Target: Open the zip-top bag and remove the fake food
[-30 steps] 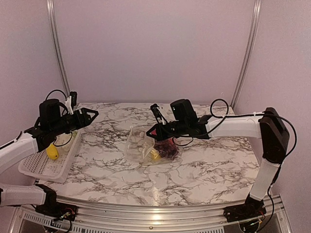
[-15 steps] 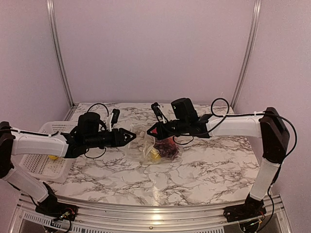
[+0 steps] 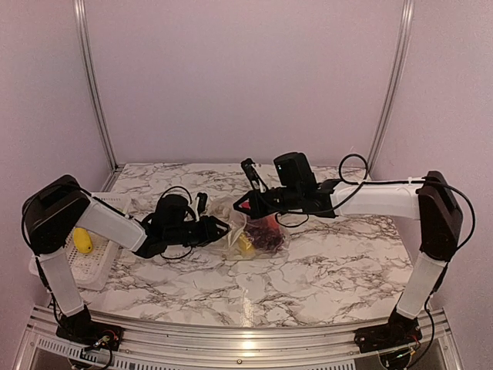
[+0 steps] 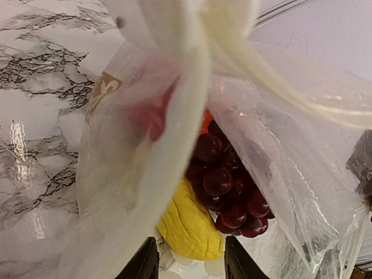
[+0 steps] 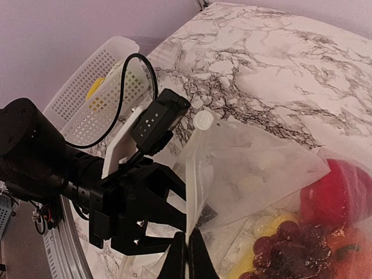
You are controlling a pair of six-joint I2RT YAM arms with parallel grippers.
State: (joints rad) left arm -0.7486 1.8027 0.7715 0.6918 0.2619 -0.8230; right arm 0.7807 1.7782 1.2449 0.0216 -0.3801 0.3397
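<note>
Clear plastic zip-top bag (image 3: 253,231) sits on the counter (image 3: 323,270), grapes (image 4: 224,181) and a yellow piece (image 4: 186,226) inside; right fingers (image 5: 195,263) pinch its top edge; left fingers (image 4: 142,264) stand narrowly apart at its mouth.

Both arms reach toward each other, their grippers nearly tip to tip. The left arm (image 3: 115,223) folds at a raised black elbow on the far left. Its forearm slopes down toward the right. The left gripper (image 3: 221,227) has its jaws partly apart. The right arm (image 3: 377,199) rises from its base at the near right, bends at the elbow and stretches level to the left. The right gripper (image 3: 241,206) points down and left, fingers (image 5: 196,261) pressed together on a fold of the zip-top bag (image 5: 244,168).
</note>
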